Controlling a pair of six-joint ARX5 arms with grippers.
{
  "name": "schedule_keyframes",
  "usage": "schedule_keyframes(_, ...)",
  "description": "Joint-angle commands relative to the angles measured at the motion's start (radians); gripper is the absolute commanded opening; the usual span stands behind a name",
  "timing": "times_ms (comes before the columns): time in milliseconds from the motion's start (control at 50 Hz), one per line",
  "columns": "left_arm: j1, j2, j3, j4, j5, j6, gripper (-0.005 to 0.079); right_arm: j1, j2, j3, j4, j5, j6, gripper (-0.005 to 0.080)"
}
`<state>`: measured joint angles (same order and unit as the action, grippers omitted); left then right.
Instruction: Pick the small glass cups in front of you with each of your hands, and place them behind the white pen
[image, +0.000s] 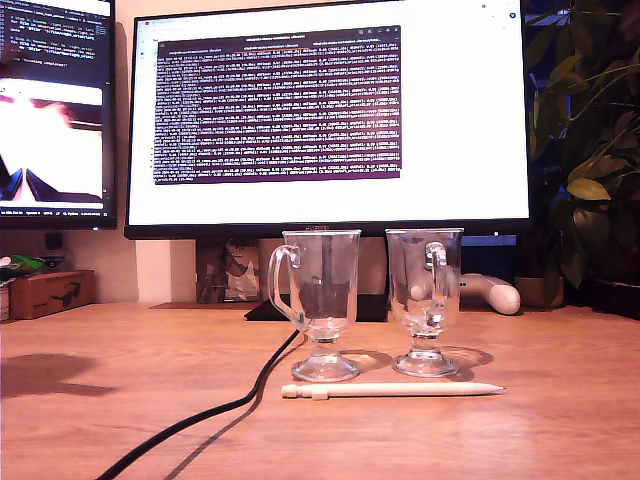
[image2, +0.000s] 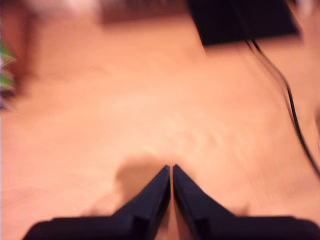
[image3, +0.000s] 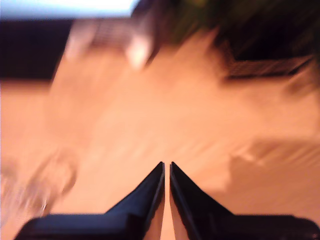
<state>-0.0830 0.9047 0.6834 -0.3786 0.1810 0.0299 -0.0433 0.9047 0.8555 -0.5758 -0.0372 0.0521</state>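
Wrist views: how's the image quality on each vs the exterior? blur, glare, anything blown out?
First wrist view: soft, blurred overall; my first gripper shut, casting a shadow on the orange-tinted desk. Second wrist view: heavy streaked blur; my second gripper shut, a glass cup only a smear. Exterior view: sharp; the monitor bright white, warm cast, both cups and the white pen crisp.

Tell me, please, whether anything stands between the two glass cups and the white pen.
Nothing visible does. Both glass cups stand upright just behind the white pen; the black cable runs off toward the exterior view's left.
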Motion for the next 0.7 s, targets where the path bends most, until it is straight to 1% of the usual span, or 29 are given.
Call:
schedule_keyframes(0, 0.038, -0.044, -0.035, 0.014, 0.022, -0.004, -0.0019, -0.032, -0.038, -0.057, 0.010, -0.032, -0.008, -0.0013)
schedule_keyframes(60, 0.071, -0.078, -0.047, 0.014, 0.038, -0.015, -0.0019, -0.066, -0.074, -0.097, 0.015, -0.091, -0.040, -0.0013)
schedule_keyframes(140, 0.093, -0.126, -0.058, 0.014, 0.043, -0.022, -0.0019, -0.099, -0.122, -0.162, 0.027, -0.168, -0.082, -0.0013)
schedule_keyframes(220, 0.099, -0.171, -0.071, 0.014, 0.027, -0.030, -0.0019, -0.114, -0.165, -0.222, 0.045, -0.227, -0.084, -0.0013)
schedule_keyframes(280, 0.099, -0.200, -0.090, 0.031, 0.009, -0.038, -0.0019, -0.114, -0.206, -0.232, 0.063, -0.262, -0.082, -0.0013)
schedule_keyframes(300, 0.099, -0.210, -0.101, 0.040, 0.003, -0.060, -0.0019, -0.114, -0.218, -0.232, 0.064, -0.271, -0.080, -0.0013)
schedule_keyframes(380, 0.096, -0.263, -0.151, 0.068, -0.017, -0.068, -0.0019, -0.114, -0.275, -0.248, 0.062, -0.292, -0.074, -0.0013)
schedule_keyframes(480, 0.095, -0.322, -0.209, 0.081, -0.035, -0.094, -0.0019, -0.115, -0.343, -0.290, 0.065, -0.288, -0.068, -0.0013)
schedule_keyframes(620, 0.092, -0.380, -0.252, 0.148, -0.043, -0.145, -0.0019, -0.115, -0.442, -0.349, 0.139, -0.280, -0.004, -0.0013)
schedule_keyframes(680, 0.082, -0.401, -0.265, 0.166, -0.046, -0.166, -0.0019, -0.109, -0.481, -0.370, 0.162, -0.276, 0.000, -0.0013)
